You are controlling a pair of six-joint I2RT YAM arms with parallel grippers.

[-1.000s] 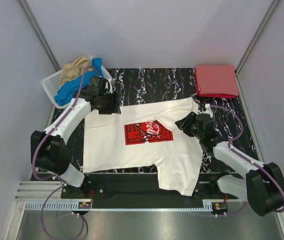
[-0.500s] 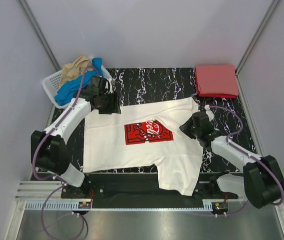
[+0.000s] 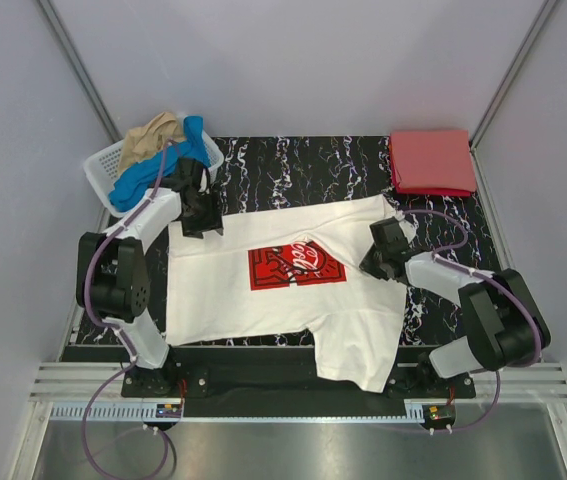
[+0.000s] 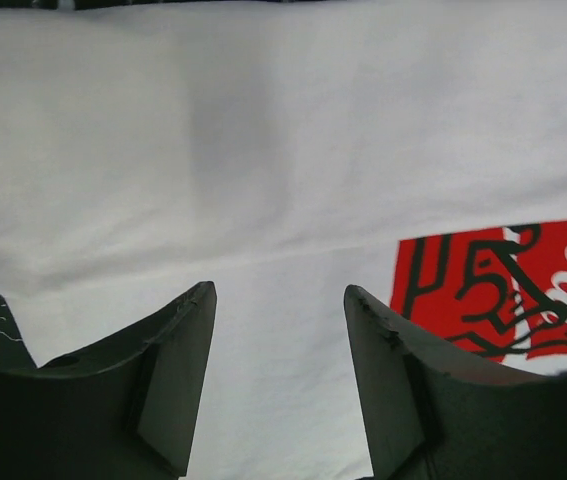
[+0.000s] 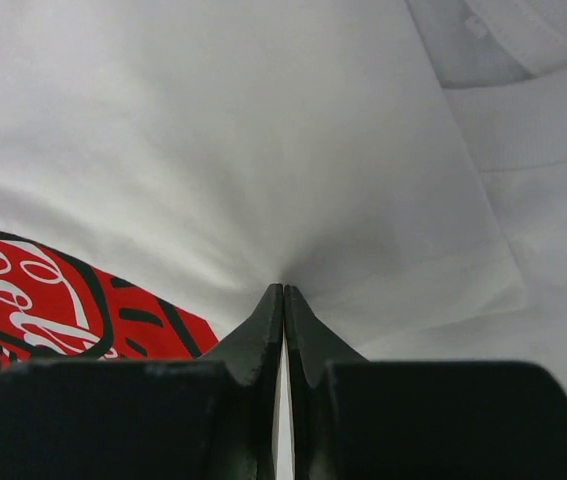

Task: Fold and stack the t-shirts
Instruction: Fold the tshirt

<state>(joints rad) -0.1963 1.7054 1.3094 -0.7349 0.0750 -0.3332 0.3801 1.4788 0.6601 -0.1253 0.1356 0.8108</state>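
Observation:
A white t-shirt (image 3: 263,300) with a red chest print (image 3: 295,267) lies spread flat on the dark marbled mat. My left gripper (image 3: 205,224) hovers open over the shirt's far left part; in the left wrist view its jaws (image 4: 278,288) stand wide apart above plain white cloth (image 4: 283,130), beside the print (image 4: 503,285). My right gripper (image 3: 368,266) sits on the shirt just right of the print. In the right wrist view its jaws (image 5: 283,288) are pressed together with nothing between them over white cloth (image 5: 213,130), with wrinkles near the tips.
A folded red t-shirt (image 3: 431,161) lies at the mat's far right corner. A white lattice basket (image 3: 103,165) at the far left holds a blue tee (image 3: 153,172) and a tan tee (image 3: 153,135). Grey walls close in the sides and back.
My right gripper has shut, empty, over the white shirt's cloth beside the print. The left gripper shifted slightly left along the shirt's far edge and stays open; both arms' elbows have swung.

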